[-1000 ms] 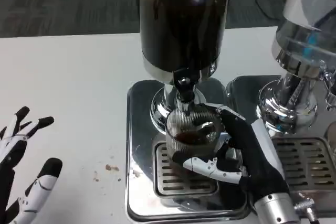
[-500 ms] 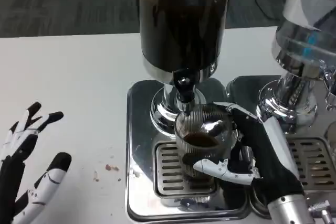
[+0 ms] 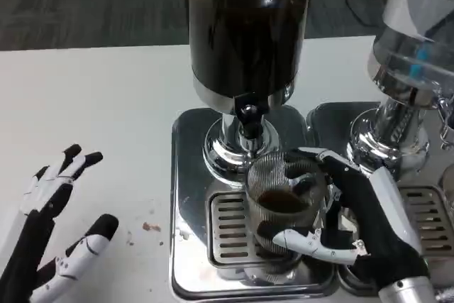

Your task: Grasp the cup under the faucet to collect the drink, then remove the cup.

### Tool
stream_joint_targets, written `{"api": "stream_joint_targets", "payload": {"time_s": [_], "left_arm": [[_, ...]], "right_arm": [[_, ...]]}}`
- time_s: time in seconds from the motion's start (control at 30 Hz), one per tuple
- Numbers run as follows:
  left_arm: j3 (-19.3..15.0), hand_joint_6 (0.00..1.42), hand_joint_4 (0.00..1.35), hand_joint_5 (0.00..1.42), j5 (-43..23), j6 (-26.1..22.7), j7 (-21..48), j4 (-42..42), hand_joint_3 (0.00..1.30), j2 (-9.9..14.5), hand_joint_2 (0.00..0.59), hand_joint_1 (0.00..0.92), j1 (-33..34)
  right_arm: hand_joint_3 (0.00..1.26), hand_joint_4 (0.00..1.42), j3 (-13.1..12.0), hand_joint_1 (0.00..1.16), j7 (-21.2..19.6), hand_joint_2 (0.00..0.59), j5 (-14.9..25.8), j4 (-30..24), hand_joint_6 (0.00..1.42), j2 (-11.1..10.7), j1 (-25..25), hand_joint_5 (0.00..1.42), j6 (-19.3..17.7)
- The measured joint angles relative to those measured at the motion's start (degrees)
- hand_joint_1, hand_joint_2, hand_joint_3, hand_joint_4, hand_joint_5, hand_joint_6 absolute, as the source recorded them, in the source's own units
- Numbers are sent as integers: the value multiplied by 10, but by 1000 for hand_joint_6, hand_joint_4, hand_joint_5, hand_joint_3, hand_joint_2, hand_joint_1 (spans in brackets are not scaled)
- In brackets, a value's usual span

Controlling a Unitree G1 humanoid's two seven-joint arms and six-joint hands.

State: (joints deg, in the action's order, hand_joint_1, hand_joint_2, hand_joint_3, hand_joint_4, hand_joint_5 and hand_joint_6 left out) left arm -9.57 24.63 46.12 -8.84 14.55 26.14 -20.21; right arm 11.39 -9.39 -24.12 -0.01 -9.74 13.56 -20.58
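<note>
Fingers (image 3: 312,240) of right hand (image 3: 358,221) wrapped round ribbed glass cup (image 3: 282,200), thumb across near side low down, other fingers curled over far rim side; cup grasped, not released. Cup standing over slotted drip tray (image 3: 227,228), just in front of and slightly right of faucet (image 3: 248,120) on dark drink dispenser (image 3: 247,26). Dark liquid visible inside cup, well below rim. Whether cup base touches tray or hangs just above it: cannot tell.

Left hand (image 3: 57,235) held up over white counter (image 3: 92,104), well apart from dispenser, fingers spread, holding nothing.

Risks from here, as judgement:
- Tilt on withdrawal. Grasp sits on right side of cup only; any wrist roll while pulling out could slop drink over rim onto tray.
- Slip. Glass ribbed but smooth-looking, possibly wet; thumb low, upper fingers high, so cup could pivot between them if squeeze eases.
- Knock against neighbouring steel dispenser base (image 3: 386,143), close on right; path out to that side looks tight for forearm.
- Drip from faucet onto hand or tray if flow not fully stopped; no stream visible now.

Safest line probably straight back toward robot, cup upright, clear of faucet.
</note>
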Motion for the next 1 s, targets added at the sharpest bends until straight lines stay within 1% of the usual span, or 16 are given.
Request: {"api": "stream_joint_targets", "payload": {"time_s": [0.1,0.2,0.23,0.3,0.43,0.53,0.67,0.8,0.83,0.9,1.0], "left_arm": [[7,0,0,6,8,-4,5,0,114,10,180,0,3],[14,0,0,0,13,-4,8,0,92,25,178,0,7],[15,0,0,0,24,-4,9,0,89,38,178,0,9],[18,0,0,0,30,-2,11,2,78,51,190,0,12],[19,0,0,0,34,20,9,9,73,70,206,0,22],[22,0,0,0,56,42,6,18,42,88,218,0,30],[31,0,0,0,69,51,6,31,18,114,236,0,39],[38,0,0,0,77,61,6,29,13,129,241,0,41],[39,0,0,0,80,67,6,28,11,136,241,0,40],[40,0,0,0,80,74,6,28,2,141,242,0,40],[42,0,0,0,80,86,9,27,0,150,244,0,34]], "right_arm": [[489,593,-4,934,3,147,9,-6,1210,-1,10,870,0],[490,593,-12,934,12,146,14,-29,1212,-8,30,871,0],[493,593,-16,934,20,146,24,-42,1212,-11,40,871,0],[504,593,-19,934,24,145,30,-54,1213,-11,48,871,0],[515,601,-20,933,29,145,33,-77,1214,-5,57,872,3],[517,602,-18,925,40,148,32,-96,1226,-4,68,872,2],[517,602,-18,920,51,150,33,-107,1228,-3,90,872,3],[518,602,-17,918,61,151,36,-128,1230,1,101,872,3],[518,602,-17,917,66,151,40,-138,1230,1,102,872,3],[518,602,-17,917,71,151,44,-145,1230,0,101,872,3],[518,602,-17,898,96,157,49,-157,1231,-5,101,872,6]]}}
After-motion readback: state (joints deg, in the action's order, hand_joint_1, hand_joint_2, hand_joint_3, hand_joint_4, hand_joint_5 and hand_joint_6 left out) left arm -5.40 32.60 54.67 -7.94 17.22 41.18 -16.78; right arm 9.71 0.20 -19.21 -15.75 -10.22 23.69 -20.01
